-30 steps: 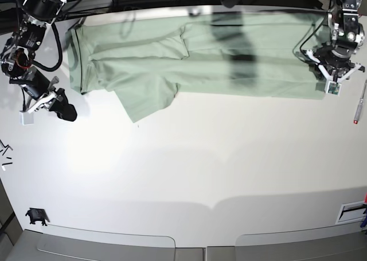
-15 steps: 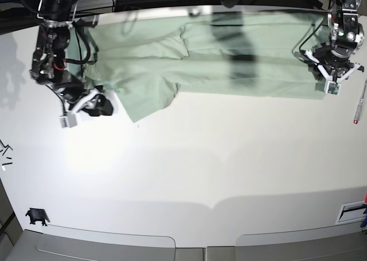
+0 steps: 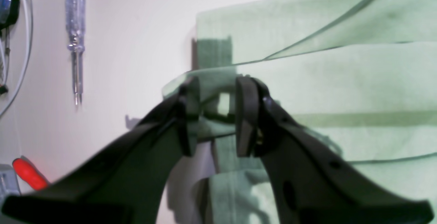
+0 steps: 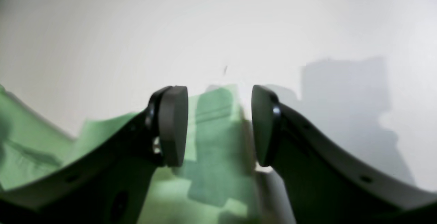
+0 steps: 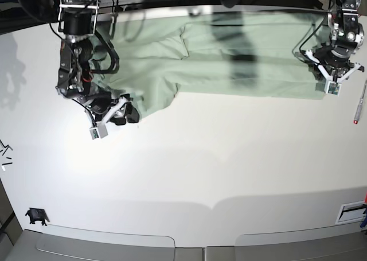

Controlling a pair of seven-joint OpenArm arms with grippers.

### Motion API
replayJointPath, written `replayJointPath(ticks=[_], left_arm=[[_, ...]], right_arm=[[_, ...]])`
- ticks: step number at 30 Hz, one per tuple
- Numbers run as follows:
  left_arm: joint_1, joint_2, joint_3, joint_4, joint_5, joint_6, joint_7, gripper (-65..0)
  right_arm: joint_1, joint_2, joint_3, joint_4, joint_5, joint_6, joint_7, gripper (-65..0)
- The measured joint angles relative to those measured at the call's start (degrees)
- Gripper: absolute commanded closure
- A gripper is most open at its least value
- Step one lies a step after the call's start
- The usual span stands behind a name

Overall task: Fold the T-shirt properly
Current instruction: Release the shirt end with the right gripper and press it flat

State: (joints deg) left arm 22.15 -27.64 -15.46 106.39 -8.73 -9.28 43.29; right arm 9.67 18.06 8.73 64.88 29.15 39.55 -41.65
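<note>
The pale mint-green T-shirt [image 5: 229, 60] lies spread along the table's far edge, with a flap hanging down at its lower left. My left gripper [image 5: 328, 82] sits at the shirt's right-hand lower corner. In the left wrist view the left gripper [image 3: 217, 116] is partly open over a raised fold of the T-shirt [image 3: 341, 80], whose hem curls up off the table. My right gripper [image 5: 122, 113] hovers at the tip of the lower-left flap. In the right wrist view the right gripper [image 4: 219, 125] is open, and the corner of the T-shirt [image 4: 211, 142] shows below the gap between its jaws.
A clear-handled screwdriver [image 5: 360, 103] lies right of the shirt, also in the left wrist view as the screwdriver [image 3: 75, 46], with a red handle [image 3: 29, 178] near it. A small black part [image 5: 35, 216] lies at the front left. A white tray [image 5: 350, 212] sits at the front right.
My right arm swung from the bare table left of the shirt over to the lower-left flap, and its jaws stayed open. The left arm and the shirt's right side have not moved.
</note>
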Motion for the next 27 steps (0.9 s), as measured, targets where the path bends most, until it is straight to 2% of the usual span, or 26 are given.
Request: replayJointPath(ticks=[8, 10, 12, 13, 17, 20, 24, 27], left_arm=[[-0.11, -0.02, 0.00, 0.00, -0.02, 0.02, -0.02, -16.6], [-0.13, 0.00, 0.00, 0.00, 0.00, 0.04, -0.04, -16.6], [-0.11, 0.02, 0.00, 0.00, -0.02, 0.00, -0.04, -16.6], [-0.11, 0.00, 0.00, 0.00, -0.02, 0.02, -0.02, -16.6], [-0.11, 0.02, 0.00, 0.00, -0.02, 0.02, -0.04, -16.6], [-0.11, 0.00, 0.00, 0.00, -0.02, 0.04, -0.04, -16.6], [-0.11, 0.02, 0.00, 0.00, -0.02, 0.04, -0.11, -16.6], [-0.07, 0.02, -0.02, 0.00, -0.04, 0.07, -0.07, -16.6]], right_arm=[[2.89, -1.44, 0.07, -5.49, 1.20, 0.15, -2.19, -26.4], [2.91, -1.60, 0.04, -5.55, 2.62, 0.13, -4.94, -18.9], [2.82, -1.75, -0.02, -5.62, 4.22, 0.13, -7.19, -4.0], [2.69, -1.86, -0.02, -5.64, 4.33, 0.13, -7.21, 0.0], [2.86, -1.73, -0.02, -5.64, 5.75, 0.15, -8.11, 0.0], [2.49, -1.55, 0.04, -2.82, 8.61, -0.28, -13.29, 0.0], [-0.39, -1.46, 0.00, 6.47, 15.52, -0.24, -19.17, 0.0], [-4.35, -1.49, 0.00, 15.39, 19.19, -0.24, -21.55, 0.0]])
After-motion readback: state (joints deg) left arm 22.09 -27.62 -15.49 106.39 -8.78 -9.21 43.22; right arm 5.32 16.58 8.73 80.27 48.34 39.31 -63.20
